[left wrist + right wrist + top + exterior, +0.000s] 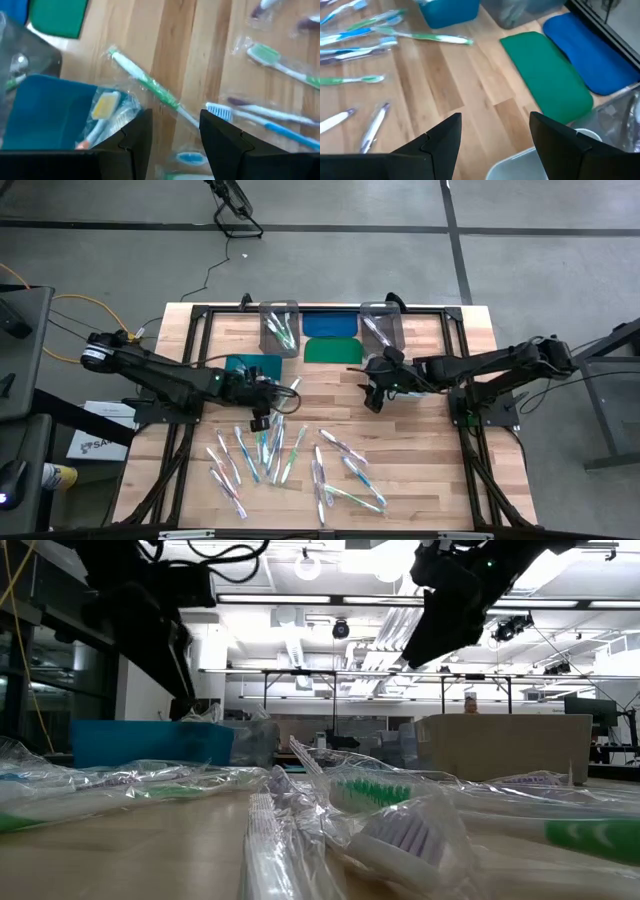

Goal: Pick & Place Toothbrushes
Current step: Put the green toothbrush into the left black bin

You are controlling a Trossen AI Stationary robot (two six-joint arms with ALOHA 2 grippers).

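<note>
The left tool hangs half open and empty over a green brush by the teal bin. Other brushes lie at 6 o'clock on the surface. It should straddle the handle squarely before closing. The right tool waits part open, empty.

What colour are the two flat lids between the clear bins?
One lid is blue, the other green; right wrist view.

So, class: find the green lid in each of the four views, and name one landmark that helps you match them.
High view: green lid at the table's far middle, just below the blue lid.
Low view: not visible.
Left wrist view: upper left corner.
Right wrist view: centre right.
Shared landmark: the blue lid beside it.
</note>
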